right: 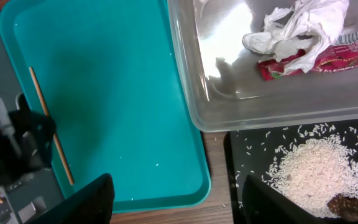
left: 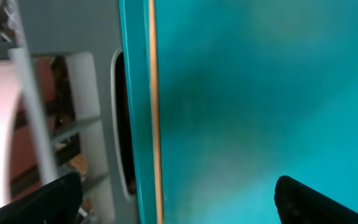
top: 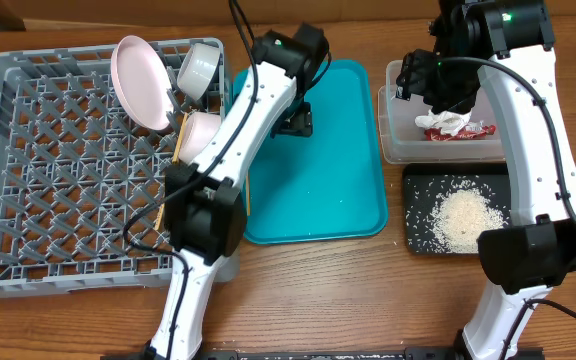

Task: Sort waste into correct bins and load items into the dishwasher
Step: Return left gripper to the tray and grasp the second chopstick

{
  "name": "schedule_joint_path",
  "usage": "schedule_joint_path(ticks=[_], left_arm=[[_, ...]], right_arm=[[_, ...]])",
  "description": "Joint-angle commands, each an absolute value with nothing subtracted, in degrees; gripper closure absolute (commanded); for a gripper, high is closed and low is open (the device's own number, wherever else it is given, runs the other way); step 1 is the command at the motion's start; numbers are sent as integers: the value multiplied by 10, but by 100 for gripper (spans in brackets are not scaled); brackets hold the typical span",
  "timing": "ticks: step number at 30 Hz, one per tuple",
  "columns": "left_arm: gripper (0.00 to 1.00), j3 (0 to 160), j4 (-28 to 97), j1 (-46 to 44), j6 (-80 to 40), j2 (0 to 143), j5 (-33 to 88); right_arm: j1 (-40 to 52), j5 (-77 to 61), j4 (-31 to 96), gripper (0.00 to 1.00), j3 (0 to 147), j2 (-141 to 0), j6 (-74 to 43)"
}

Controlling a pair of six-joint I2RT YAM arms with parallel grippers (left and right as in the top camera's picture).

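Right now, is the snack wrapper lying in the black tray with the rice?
No, the snack wrapper lies in the clear tub beside the napkin; the black tray holds the rice.

Room over the teal tray, flanks crowded.
I can pass above its middle and right half; my left arm crosses its left edge. Left of it plate and bowls stand in the rack; right of it sit tub and black tray.

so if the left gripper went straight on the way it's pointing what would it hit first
Probably the teal tray, right by the chopstick lying along its edge, which sits between the left gripper's open fingers. The view is blurred, so depth is uncertain.
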State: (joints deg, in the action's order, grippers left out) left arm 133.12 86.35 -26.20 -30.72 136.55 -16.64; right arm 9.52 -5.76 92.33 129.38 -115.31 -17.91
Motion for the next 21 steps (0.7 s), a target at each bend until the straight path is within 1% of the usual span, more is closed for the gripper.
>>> schedule_joint_path(ticks=[1,6,15,21], left_arm=[[0,1333,851,-258,-349,1386,-197],[0,1333,835,-255,-350,1411,-194],[0,1332,810,-223,-347,1440,-120],[0,1332,801,-214,-347,1441,-117]], right_arm=[[98,-61,921,32,1305,-1149,-175],[98,-61,921,32,1305,-1149,-175],[98,-61,923,32,1305,-1149,-175],[98,-61,927,32,1305,-1149,-175]])
